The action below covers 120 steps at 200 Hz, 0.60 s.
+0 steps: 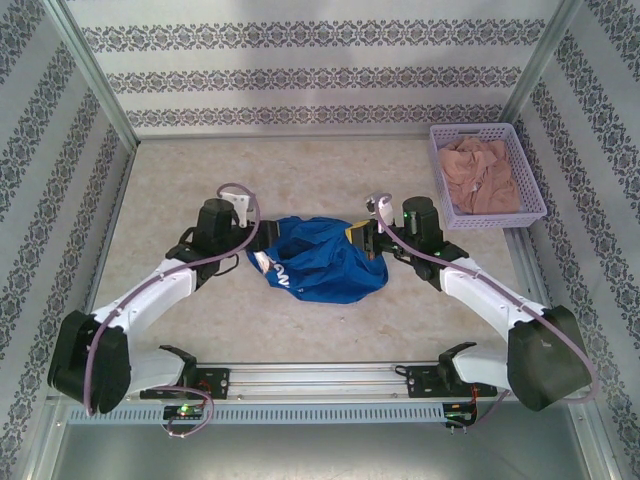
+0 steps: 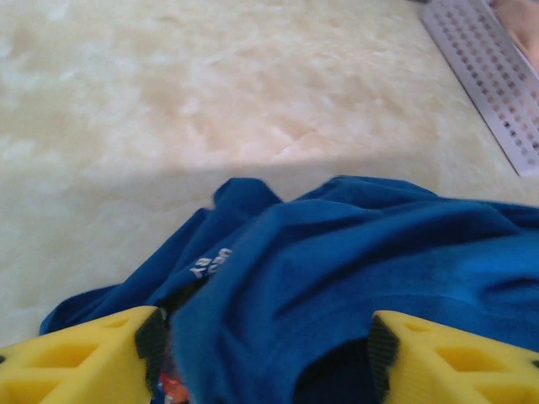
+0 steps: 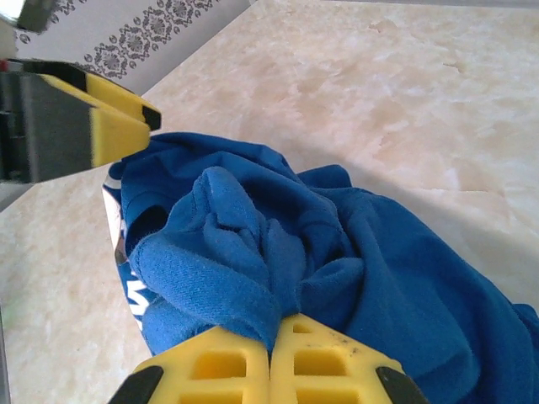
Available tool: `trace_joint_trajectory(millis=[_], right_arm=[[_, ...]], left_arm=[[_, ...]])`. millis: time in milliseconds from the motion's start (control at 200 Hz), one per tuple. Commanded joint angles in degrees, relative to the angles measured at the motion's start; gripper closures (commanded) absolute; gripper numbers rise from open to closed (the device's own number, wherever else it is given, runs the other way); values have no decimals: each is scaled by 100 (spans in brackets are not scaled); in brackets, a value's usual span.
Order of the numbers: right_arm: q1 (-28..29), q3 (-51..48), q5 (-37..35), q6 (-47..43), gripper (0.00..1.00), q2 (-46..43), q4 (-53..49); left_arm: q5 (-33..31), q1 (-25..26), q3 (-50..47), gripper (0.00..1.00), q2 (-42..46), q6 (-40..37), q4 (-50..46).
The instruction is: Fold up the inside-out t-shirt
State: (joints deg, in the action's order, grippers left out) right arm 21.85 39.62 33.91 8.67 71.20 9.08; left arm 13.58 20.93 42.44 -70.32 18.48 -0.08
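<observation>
Pinching fold of bunched inside-out t-shirt (image 3: 379, 252), right claw (image 3: 271, 332) pressed together; left claw (image 2: 265, 337) spread astride cloth, fingers (image 2: 76, 353) cut off by frame edge; white print (image 2: 210, 263) half buried in folds

Royal-blue t-shirt (image 1: 330, 270) with white print, beige marbled table (image 1: 300, 170), lavender basket (image 1: 439, 175).

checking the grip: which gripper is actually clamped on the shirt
The right gripper: its fingers are pressed together on a bunch of the shirt. The left gripper has its fingers apart, with cloth loose between them.
</observation>
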Motion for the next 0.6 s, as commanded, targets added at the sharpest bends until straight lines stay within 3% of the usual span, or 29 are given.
trace_joint_trajectory(millis=[0,140,350,595], right_arm=[[-49,59,177,24,100,69,243],[-48,120,144,-19,100,78,169],[-61,178,157,-39,100,87,84],[-66,178,151,-40,100,43,49]], left_arm=[[-339,380,167,27,98,-903,-124],[41,746,367,23,-189,-1634,-239],[15,952,522,22,-672,-2359,-222],[-75,994,818,25,-1168,-2557,-86]])
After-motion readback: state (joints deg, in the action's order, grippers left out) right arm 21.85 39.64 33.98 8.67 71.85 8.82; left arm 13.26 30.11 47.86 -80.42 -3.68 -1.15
